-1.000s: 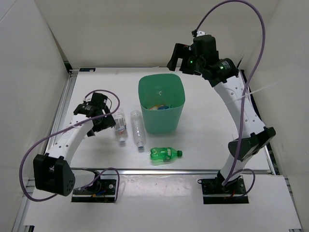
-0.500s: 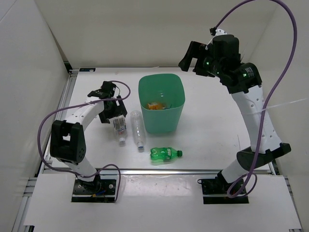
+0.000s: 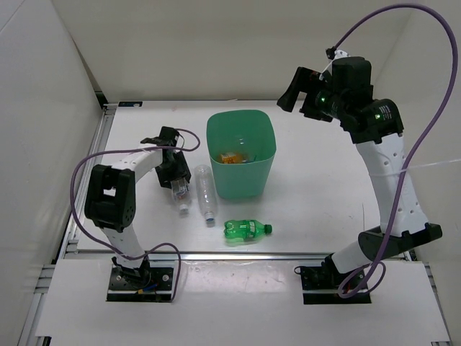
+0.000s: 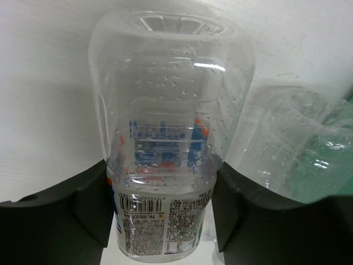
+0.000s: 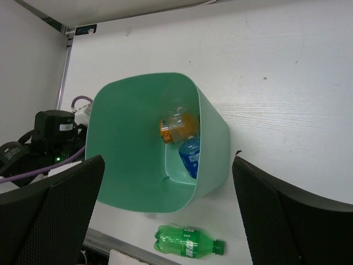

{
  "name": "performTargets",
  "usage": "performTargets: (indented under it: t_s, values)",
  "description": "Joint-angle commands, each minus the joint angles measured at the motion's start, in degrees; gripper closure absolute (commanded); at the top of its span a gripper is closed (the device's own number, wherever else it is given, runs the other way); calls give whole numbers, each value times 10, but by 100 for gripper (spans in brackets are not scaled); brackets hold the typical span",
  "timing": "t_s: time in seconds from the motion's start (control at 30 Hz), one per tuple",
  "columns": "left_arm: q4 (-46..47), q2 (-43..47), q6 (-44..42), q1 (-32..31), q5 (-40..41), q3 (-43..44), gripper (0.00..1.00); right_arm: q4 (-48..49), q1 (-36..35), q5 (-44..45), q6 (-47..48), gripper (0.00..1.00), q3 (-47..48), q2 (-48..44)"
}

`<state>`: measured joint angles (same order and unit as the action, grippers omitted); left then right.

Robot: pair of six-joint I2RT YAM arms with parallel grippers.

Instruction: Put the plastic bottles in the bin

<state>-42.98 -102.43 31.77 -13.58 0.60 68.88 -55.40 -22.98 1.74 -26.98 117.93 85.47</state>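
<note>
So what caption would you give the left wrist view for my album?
Left pincer closed around a clear labelled bottle lying on the table, a second clear bottle beside it.

labelled bottle (image 4: 165,110): cap end cut off at bottom | neighbouring bottle (image 4: 292,149): blurred

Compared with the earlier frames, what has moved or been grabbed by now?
The left arm swung right to the labelled clear bottle lying left of the bin, and its jaws closed on it. The right arm drew back to the right, away from the bin, jaws open and empty. The second clear bottle, the green bottle and the bin stayed put.
</note>
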Motion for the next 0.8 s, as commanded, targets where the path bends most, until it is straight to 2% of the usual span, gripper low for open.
performTargets:
  t_s: [0.0,0.13,0.33,0.47,0.57,0.63,0.77]
  values:
    - [6,32,7,2,-5,30,39,7,9,-23,4,0,-9,-14]
    - [-26,101,40,21,26,103,51,7,15,-23,-7,0,-20,-14]
    - [-78,134,73,21,47,297,54,7,28,-36,-19,0,-20,-8]
    - [-71,139,87,21,9,396,55,7,39,-41,-30,0,-26,-8]
    - [-29,131,93,1,-39,445,54,7,44,-46,-35,0,-31,-8]
    - [-4,114,81,-37,-67,489,52,7,51,-46,-35,0,-37,-8]
    - [-3,49,37,-127,-57,569,46,7,69,-53,-41,0,-50,-19]
